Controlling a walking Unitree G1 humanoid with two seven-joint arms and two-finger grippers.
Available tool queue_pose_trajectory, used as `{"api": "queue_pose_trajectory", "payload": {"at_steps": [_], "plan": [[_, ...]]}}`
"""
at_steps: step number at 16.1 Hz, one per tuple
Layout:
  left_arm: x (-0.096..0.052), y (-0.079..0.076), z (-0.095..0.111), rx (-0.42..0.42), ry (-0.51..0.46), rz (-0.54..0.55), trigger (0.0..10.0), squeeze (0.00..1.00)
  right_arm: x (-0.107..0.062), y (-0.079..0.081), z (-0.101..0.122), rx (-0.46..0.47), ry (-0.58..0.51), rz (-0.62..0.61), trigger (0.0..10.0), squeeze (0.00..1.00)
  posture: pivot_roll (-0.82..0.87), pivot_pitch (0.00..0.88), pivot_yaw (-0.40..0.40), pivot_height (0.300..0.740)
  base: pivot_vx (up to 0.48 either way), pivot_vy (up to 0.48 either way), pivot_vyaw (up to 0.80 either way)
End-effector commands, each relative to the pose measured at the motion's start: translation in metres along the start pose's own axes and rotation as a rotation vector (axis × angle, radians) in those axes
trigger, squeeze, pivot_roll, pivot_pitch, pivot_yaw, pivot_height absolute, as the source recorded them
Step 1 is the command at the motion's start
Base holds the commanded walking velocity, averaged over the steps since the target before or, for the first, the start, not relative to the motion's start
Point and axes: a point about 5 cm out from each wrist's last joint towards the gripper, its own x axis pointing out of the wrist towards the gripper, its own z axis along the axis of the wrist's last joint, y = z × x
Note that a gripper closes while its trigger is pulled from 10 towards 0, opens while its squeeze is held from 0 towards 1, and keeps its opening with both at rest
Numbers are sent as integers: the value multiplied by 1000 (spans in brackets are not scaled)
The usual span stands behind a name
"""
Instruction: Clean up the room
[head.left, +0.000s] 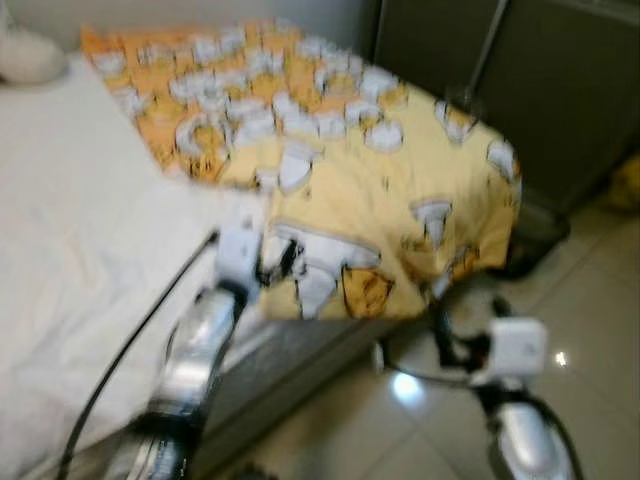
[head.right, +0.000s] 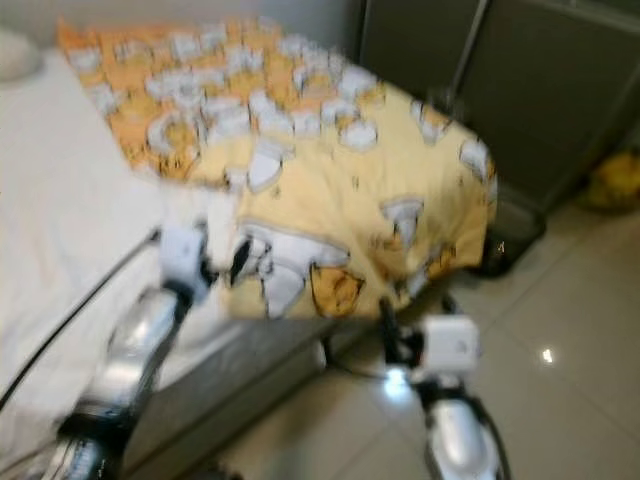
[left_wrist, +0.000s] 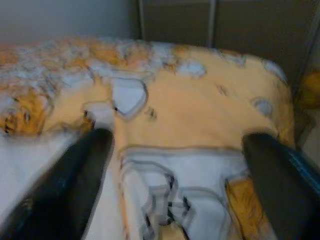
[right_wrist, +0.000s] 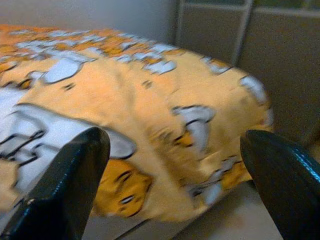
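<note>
Head views: the quilt (head.left: 360, 190) drapes the bed's (head.left: 70, 220) far right corner; my left jaws (head.left: 268, 262) reach its near hem. Wrist views: both jaws wide, right jaws (right_wrist: 175, 175) facing the overhang. I should pinch hem only, evenly.

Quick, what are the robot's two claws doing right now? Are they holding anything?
Left claw: open, holding nothing, at the yellow blanket.
Right claw: open, holding nothing, facing the blanket's hanging edge.
</note>
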Motion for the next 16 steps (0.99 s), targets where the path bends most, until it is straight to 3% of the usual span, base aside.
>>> {"api": "queue_pose_trajectory", "payload": {"at_steps": [1,3,4,5,9,16], "plan": [[-34,9,10,-97,-18,31,10000,0,-23,-11,-2,40,45,-61,10000,0,71,0,6,740,0,0,0],[-46,0,9,-109,2,11,10000,0,-39,-10,-13,47,118,-51,10000,0,87,0,-4,740,0,0,0],[-43,-4,9,-82,1,2,10000,0,-38,-10,-15,50,127,-51,10000,0,87,0,-4,740,0,0,0],[-37,-12,15,-81,-29,-23,10000,0,-31,-10,-15,47,124,-54,10000,0,83,0,-2,740,259,0,0],[-19,-18,24,-94,-17,-33,10000,0,-5,-12,-15,20,104,-59,10000,0,71,0,-5,740,480,0,0],[-6,-16,9,-53,52,-11,10000,0,-1,-12,-18,18,116,-50,10000,0,47,0,-14,740,480,0,0]]}}
